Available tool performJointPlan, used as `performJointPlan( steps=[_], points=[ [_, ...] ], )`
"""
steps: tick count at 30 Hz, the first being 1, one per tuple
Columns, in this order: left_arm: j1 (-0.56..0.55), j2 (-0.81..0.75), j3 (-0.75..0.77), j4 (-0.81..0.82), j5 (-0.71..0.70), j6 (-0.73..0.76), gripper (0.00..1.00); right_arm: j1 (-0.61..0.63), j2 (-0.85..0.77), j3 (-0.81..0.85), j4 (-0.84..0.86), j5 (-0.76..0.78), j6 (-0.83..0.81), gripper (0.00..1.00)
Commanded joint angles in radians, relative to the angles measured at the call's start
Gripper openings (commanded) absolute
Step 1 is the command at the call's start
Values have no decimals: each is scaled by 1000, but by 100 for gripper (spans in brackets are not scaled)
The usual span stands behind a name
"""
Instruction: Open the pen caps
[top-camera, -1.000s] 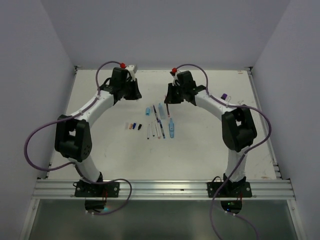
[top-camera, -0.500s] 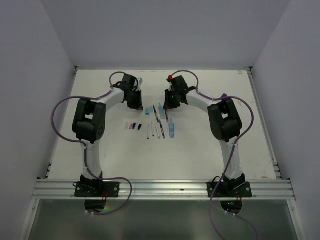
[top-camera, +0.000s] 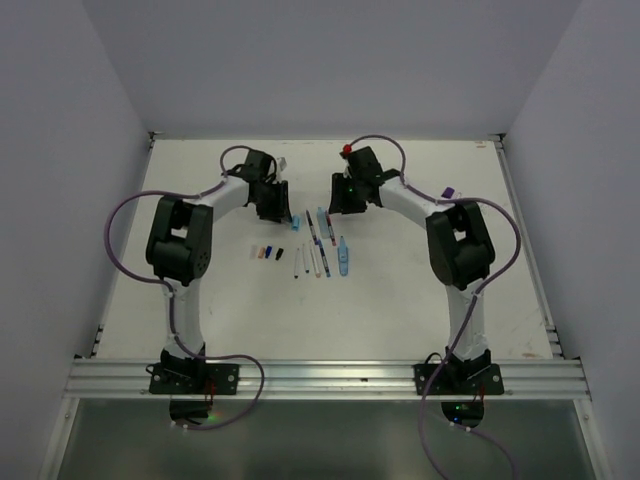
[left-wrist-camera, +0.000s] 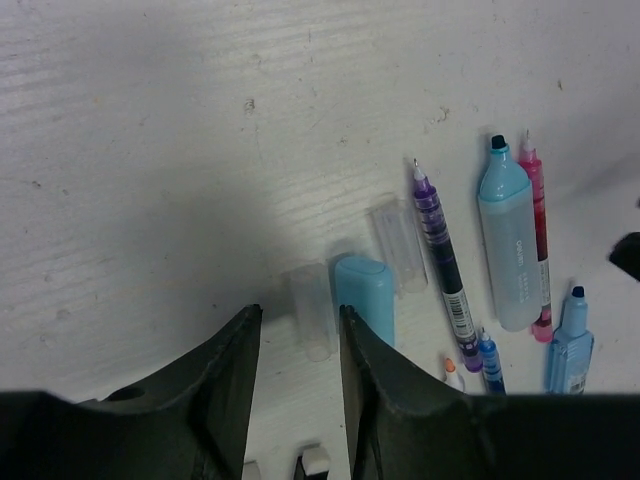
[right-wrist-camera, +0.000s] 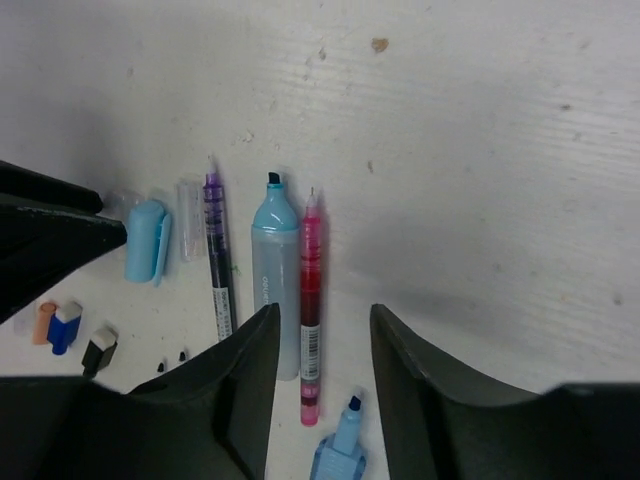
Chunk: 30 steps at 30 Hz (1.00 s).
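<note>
The left tool (left-wrist-camera: 297, 312) hovers narrowly open and empty, with a clear cap (left-wrist-camera: 312, 320) just beyond its tips and a light-blue cap (left-wrist-camera: 365, 295) beside that. Right of them lie the purple pen (left-wrist-camera: 440, 260), highlighter (left-wrist-camera: 508, 240) and pink pen (right-wrist-camera: 311, 320), all with bare tips. The right tool (right-wrist-camera: 322, 308) hangs over the pink pen, parted, holding nothing. Every pen near the tools looks uncapped, but more lie at the far right, partly under the right arm, so the task isn't done yet. The tabletop (top-camera: 420, 290) is white and scuffed; plain pale walls (top-camera: 330, 60) enclose it.
</note>
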Motion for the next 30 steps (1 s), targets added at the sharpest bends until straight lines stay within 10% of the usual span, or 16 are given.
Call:
performJointPlan(
  steps=[1,10,20,30],
  points=[
    [12,-95,2,-8,2,-26,41,-23,-195,-28,-21,128,-10,47],
    [22,-448,-86,19,-156,-43,51,-195,-336,-152,-135,443,-12,64],
    [22,-874,-398,167,-326,15,99,-404,-232,-124,-159,406,82,63],
    [22,-1042,-587,242,-390,18,100,-459,-108,-63,-159,380,117,55]
  ],
)
